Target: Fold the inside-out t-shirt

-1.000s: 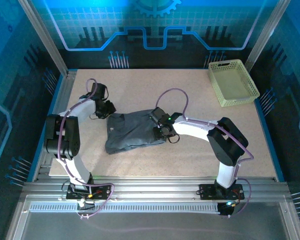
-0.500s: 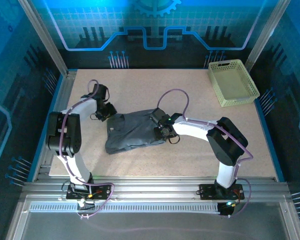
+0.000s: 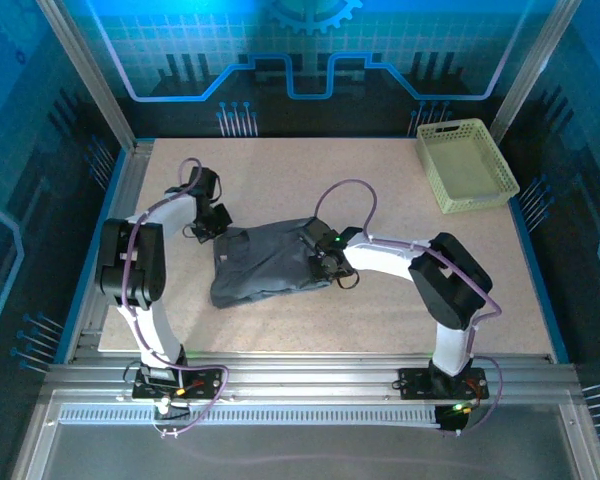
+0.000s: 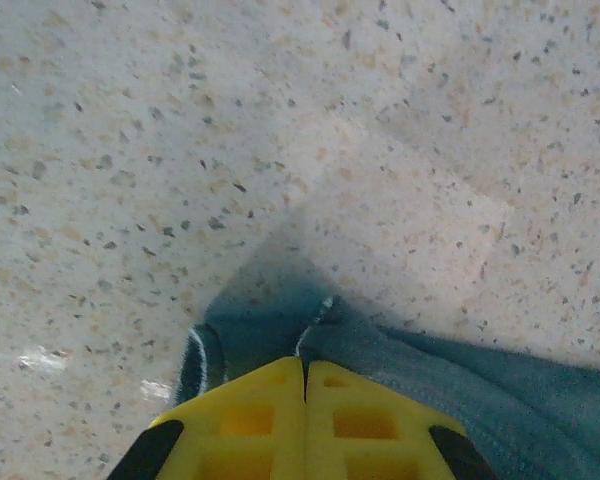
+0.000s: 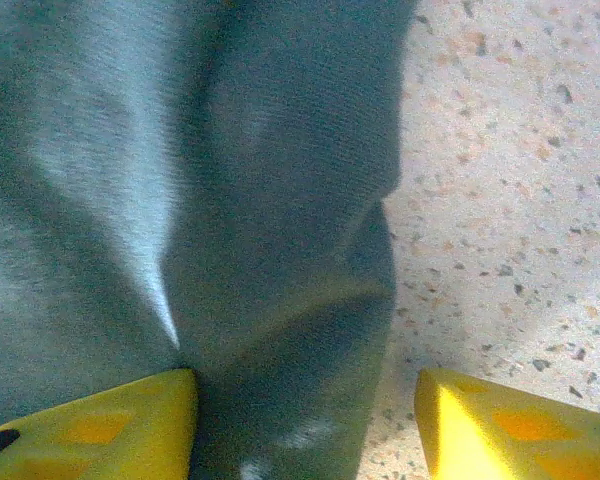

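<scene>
Left gripper first: its yellow fingers are pressed tight together, and a stitched hem of the dark slate-grey soft fabric t-shirt pokes out right at their tips. I call that a pinch on the garment's edge. From above, the left gripper sits at the cloth's upper-left corner.

Over to the right gripper: fingers spread wide, one over cloth, the other over bare surface, a rumpled ridge of t-shirt between them and nothing clamped. From above, the right gripper is low at the garment's right-hand end.

The t-shirt lies bunched and creased mid-surface, between the two arms. By the look of it, it is limp and light, so it should drape, sag and trail when raised. The stitched hems and seam corners look like the best bite. A grab mid-panel would likely gather several layers at once.

Underneath is a flat, speckled beige surface, matte, and cloth should slide across it fairly easily. A pale yellow-green plastic basket sits in the far right corner, well apart. Aluminium frame posts and blue-lit patterned panels close in the cell.
</scene>
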Tool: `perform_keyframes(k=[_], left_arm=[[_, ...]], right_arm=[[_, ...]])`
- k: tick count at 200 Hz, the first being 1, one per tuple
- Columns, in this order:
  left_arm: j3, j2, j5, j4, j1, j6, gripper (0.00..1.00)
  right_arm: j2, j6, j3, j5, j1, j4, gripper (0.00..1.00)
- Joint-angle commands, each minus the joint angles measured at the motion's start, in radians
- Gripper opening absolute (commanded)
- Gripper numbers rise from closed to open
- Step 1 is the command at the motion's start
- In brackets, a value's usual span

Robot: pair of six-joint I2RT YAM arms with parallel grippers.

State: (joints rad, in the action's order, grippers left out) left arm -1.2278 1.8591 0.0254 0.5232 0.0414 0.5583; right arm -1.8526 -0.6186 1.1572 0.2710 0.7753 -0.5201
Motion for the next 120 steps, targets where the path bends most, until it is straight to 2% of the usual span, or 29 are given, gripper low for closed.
perform_keyframes(k=[1,20,49,56,65,81,92,107,120], left_arm=[[0.017,-0.072,0.004,-0.027,-0.052,0.033,0.00],[0.024,-0.086,-0.003,-0.034,-0.082,0.045,0.00],[0.029,-0.088,-0.024,-0.031,-0.090,0.053,0.00],[0.031,-0.093,-0.025,-0.026,-0.090,0.054,0.07],[0.031,-0.104,-0.027,-0.013,-0.090,0.050,0.26],[0.032,-0.139,-0.010,0.029,-0.086,0.045,0.40],[0.046,-0.182,0.011,0.061,-0.082,0.037,0.57],[0.103,-0.278,0.048,0.078,-0.052,0.040,0.59],[0.161,-0.372,0.064,0.085,0.014,0.052,0.60]], right_arm=[[0.001,-0.090,-0.042,0.057,-0.032,-0.055,0.58],[0.036,-0.088,-0.097,0.015,-0.057,-0.004,0.57],[0.063,-0.021,-0.085,0.009,-0.036,0.014,0.58],[0.073,-0.002,-0.074,0.010,-0.028,0.011,0.59],[0.095,0.020,-0.062,0.011,-0.024,0.012,0.60],[0.137,0.062,-0.043,-0.021,-0.031,0.024,0.62],[0.155,0.082,-0.014,-0.025,-0.042,0.011,0.62],[0.153,0.116,0.039,-0.044,-0.069,-0.005,0.63],[0.123,0.138,0.099,-0.073,-0.096,-0.011,0.62]])
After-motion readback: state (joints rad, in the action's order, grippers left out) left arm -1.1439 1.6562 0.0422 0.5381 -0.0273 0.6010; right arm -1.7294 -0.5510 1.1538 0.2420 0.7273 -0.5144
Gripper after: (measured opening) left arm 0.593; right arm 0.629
